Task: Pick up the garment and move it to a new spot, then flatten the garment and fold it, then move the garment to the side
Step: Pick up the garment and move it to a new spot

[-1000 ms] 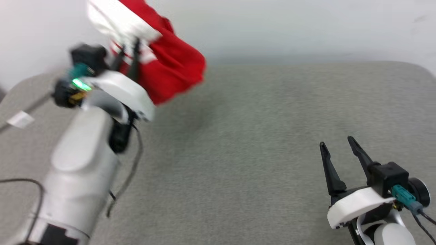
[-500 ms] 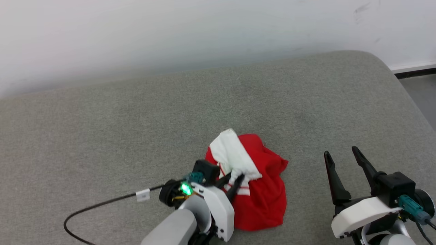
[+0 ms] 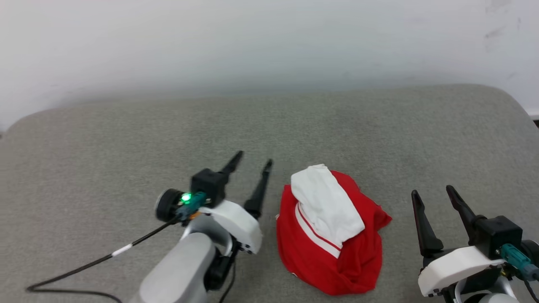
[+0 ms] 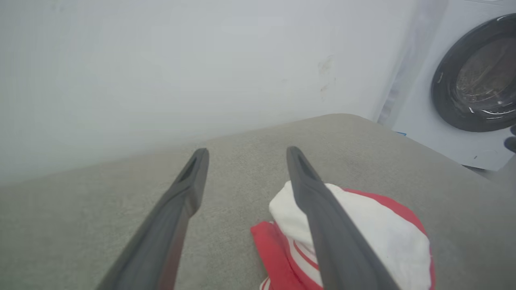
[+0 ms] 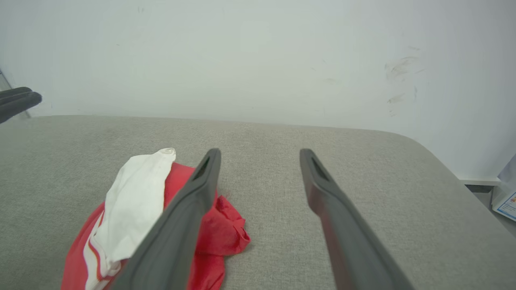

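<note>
Red garment (image 3: 332,261) was dropped since the last frame: you left it crumpled on the grey pad (image 3: 126,147). Left gripper (image 3: 254,156) spread, empty, just beside it; right gripper (image 3: 432,190) spread, empty.

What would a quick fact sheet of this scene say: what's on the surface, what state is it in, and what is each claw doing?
surface: grey, fabric-covered, against a white wall
garment: red and white shirt, crumpled in a heap, lying between the two grippers
left gripper: open, holding nothing, beside the garment
right gripper: open, holding nothing, apart from the garment
flattening and folding: not yet done
</note>
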Available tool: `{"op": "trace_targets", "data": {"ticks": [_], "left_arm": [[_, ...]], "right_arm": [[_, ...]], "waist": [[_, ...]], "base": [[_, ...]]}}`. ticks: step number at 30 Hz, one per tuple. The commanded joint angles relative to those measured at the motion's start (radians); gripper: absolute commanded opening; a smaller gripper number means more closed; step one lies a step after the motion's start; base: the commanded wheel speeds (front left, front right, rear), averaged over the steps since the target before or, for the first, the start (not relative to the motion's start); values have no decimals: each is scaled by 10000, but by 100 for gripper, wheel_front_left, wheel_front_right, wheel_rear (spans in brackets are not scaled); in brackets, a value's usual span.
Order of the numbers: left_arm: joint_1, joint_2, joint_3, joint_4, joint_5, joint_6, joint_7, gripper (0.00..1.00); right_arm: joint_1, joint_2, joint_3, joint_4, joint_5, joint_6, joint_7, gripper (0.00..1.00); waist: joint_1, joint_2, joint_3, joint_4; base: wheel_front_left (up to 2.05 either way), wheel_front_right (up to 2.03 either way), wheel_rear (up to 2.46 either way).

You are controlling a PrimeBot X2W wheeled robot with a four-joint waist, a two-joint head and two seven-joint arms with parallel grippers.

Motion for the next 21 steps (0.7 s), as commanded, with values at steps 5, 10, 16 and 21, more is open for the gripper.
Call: {"op": "trace_targets", "data": {"ticks": [5,10,16,21], "left_arm": [[954,582,1232,-1028,-114,1004,-122,100],[2039,1225,2575,-1954,-230,1465,-111,100],[3087,1841,3082,-2364,-317,1518,-114,100],[3667,2106,2990,-2771,-256,1616,33,100]], "right_arm": [[191,3,-146,-175,-156,-3,136,100],[323,4,-271,-319,-233,-3,221,100],[554,4,-328,-321,-194,-3,323,100],[810,4,-302,-327,-137,-3,385,100]], "waist": [[1,0,-278,475],[1,0,-339,657],[1,0,-499,663],[1,0,-635,602]], "base": [[0,0,0],[0,0,0],[0,0,0],[0,0,0]]}}
